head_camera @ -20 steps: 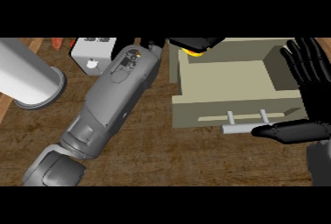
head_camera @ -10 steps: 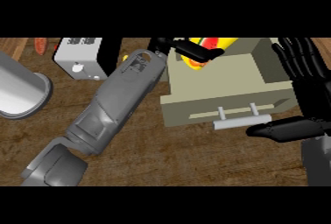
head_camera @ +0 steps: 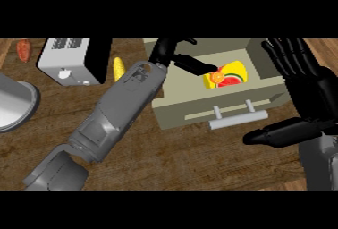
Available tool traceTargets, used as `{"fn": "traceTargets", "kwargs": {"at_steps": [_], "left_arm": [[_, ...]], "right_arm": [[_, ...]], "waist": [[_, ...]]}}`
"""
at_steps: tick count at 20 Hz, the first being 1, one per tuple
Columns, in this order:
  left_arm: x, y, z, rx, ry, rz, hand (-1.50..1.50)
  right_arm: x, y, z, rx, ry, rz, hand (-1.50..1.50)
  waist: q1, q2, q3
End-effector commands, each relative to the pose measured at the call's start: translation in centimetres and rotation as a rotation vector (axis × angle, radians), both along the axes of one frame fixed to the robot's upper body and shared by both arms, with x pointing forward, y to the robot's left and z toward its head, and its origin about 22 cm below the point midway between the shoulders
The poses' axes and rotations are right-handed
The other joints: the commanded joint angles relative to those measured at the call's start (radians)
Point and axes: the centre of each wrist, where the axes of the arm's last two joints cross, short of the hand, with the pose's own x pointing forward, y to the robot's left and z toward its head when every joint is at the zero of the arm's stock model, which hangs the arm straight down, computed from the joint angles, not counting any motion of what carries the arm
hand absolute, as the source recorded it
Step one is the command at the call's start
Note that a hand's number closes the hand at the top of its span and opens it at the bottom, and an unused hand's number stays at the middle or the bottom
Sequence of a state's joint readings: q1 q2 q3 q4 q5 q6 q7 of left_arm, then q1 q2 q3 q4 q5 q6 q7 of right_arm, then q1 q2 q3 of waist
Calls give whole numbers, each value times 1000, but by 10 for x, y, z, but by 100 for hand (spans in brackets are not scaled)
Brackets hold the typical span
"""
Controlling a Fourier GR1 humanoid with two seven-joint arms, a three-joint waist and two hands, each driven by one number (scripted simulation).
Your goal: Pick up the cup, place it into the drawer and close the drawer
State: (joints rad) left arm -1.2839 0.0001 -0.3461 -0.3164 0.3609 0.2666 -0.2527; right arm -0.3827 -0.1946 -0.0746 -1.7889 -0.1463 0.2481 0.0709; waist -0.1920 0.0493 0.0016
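The yellow cup (head_camera: 226, 77) with a fruit pattern lies tilted inside the open beige drawer (head_camera: 198, 103), near its front, right of the middle. My left hand (head_camera: 170, 50) reaches over the drawer's back left from a forearm that crosses the counter. One straight finger (head_camera: 195, 66) points at the cup, its tip at the cup's edge, and nothing curls round the cup. My right hand (head_camera: 305, 80) stands open beside the drawer's right side, fingers up, thumb (head_camera: 280, 133) stretched left just below the drawer's silver handle (head_camera: 238, 119).
A white toaster (head_camera: 69, 61) stands at the back left, with a yellow item (head_camera: 118, 68) beside it and an orange-red one (head_camera: 23, 49) further left. A large grey round vessel (head_camera: 14, 105) sits at the left edge. The wooden counter (head_camera: 191, 156) lies in front of the drawer.
The cup, held up at the drawer's back by my left hand before, now lies lower inside the drawer with the fingers straightened off it. The whole scene has slid left in view.
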Motion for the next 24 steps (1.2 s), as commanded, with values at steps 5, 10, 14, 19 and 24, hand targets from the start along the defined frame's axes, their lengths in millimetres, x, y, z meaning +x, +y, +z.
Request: {"fn": "traceTargets", "kwargs": {"at_steps": [5,10,14,19,24], "left_arm": [[-4,-1,2,-253,-52,-55,-150],[-3,-4,15,-369,-116,0,-150],[-1,-3,13,-368,-138,52,-150],[0,1,8,-395,-122,77,-150],[-4,4,1,-459,-128,59,-150]], "right_arm": [[4,34,8,-24,7,354,150],[-3,33,-6,-223,136,498,150],[-11,21,-20,-495,231,510,150],[-11,19,-14,-729,153,302,-150],[-15,24,-74,-785,220,206,-150]], "waist": [[-12,4,-2],[23,-15,-2],[57,-23,-1],[127,-31,0],[172,-41,0]]}}
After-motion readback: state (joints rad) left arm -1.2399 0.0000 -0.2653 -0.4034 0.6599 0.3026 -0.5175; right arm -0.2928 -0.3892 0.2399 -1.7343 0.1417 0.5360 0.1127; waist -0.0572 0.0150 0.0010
